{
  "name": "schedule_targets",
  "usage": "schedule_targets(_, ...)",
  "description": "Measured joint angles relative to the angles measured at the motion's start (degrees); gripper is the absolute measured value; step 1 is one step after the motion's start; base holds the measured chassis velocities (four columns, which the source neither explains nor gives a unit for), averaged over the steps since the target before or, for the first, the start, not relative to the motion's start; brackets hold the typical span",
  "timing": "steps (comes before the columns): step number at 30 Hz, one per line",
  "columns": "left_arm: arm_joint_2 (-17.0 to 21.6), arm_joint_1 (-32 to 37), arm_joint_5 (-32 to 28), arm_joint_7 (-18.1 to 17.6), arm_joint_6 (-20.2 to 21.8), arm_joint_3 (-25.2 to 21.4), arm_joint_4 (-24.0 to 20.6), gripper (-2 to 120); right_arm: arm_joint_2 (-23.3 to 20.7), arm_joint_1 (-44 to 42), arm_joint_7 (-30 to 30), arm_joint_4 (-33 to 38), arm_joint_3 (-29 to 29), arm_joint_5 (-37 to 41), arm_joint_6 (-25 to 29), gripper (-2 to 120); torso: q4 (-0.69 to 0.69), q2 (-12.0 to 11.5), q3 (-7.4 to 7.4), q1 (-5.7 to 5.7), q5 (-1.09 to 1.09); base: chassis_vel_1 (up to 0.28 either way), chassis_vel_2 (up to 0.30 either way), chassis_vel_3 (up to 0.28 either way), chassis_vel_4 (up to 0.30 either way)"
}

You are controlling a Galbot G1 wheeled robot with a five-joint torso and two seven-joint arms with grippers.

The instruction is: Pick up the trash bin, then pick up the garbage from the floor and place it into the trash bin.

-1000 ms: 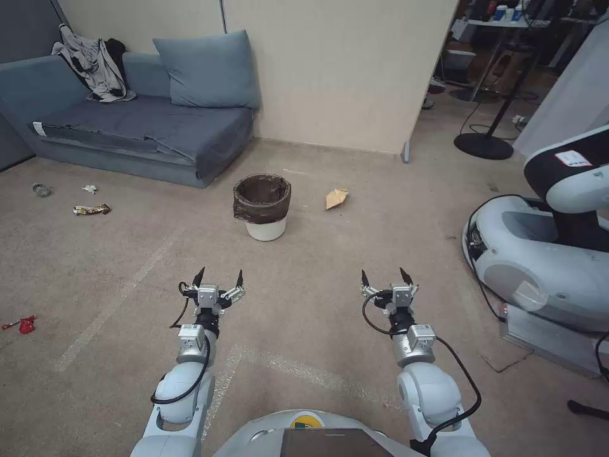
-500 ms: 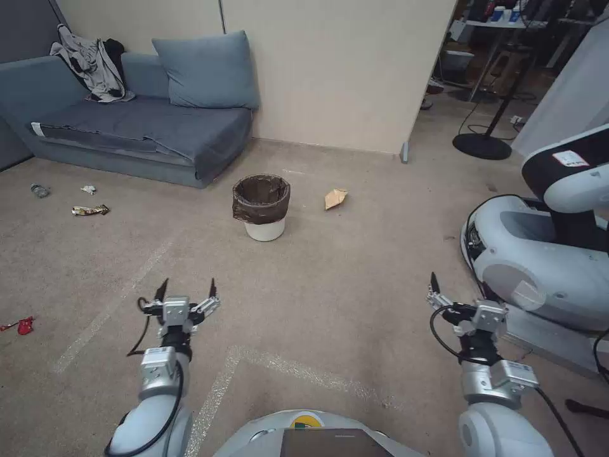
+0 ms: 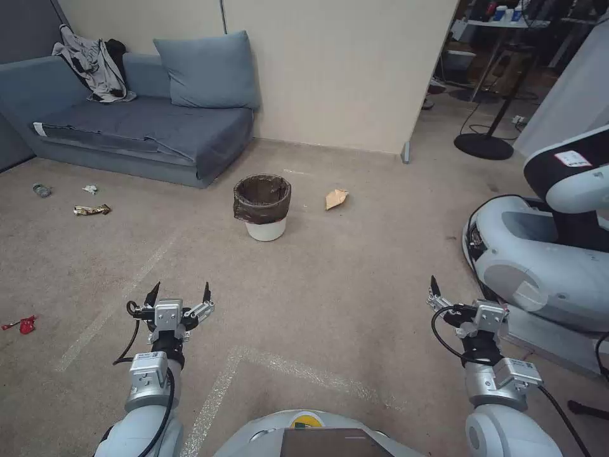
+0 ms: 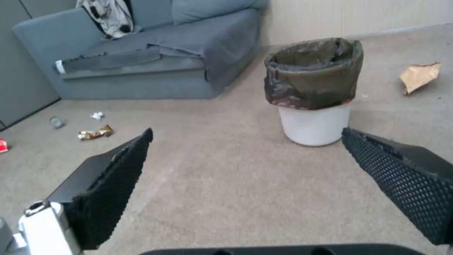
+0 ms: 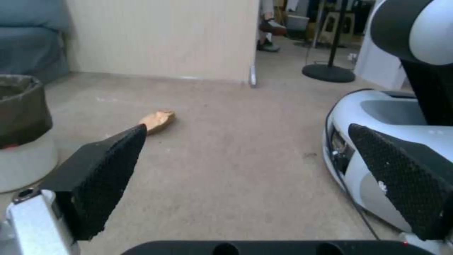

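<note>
White trash bin point(image 3: 266, 227), no writing legible.

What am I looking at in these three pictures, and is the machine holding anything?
It is a wheeled robot with two arms. One picture looks down from its head; the other two come from cameras on its wrists, whose black fingers frame them. The left gripper and the right gripper are both open and hold nothing. On the carpet ahead stands the trash bin, white with a dark bag. Garbage lies around: tan paper beside it, a wrapper near the sofa.
</note>
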Motion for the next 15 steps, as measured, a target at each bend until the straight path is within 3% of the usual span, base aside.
schedule_targets(15, -0.02, 0.07, 0.00, 0.49, 0.20, 0.37, -1.41, 100, -1.03, 0.24, -3.14, 0.46, -0.94, -0.79, -2.11, 100, 0.00, 0.00, 0.00, 0.01, 0.00, 0.000, 0.000, 0.000, 0.000)
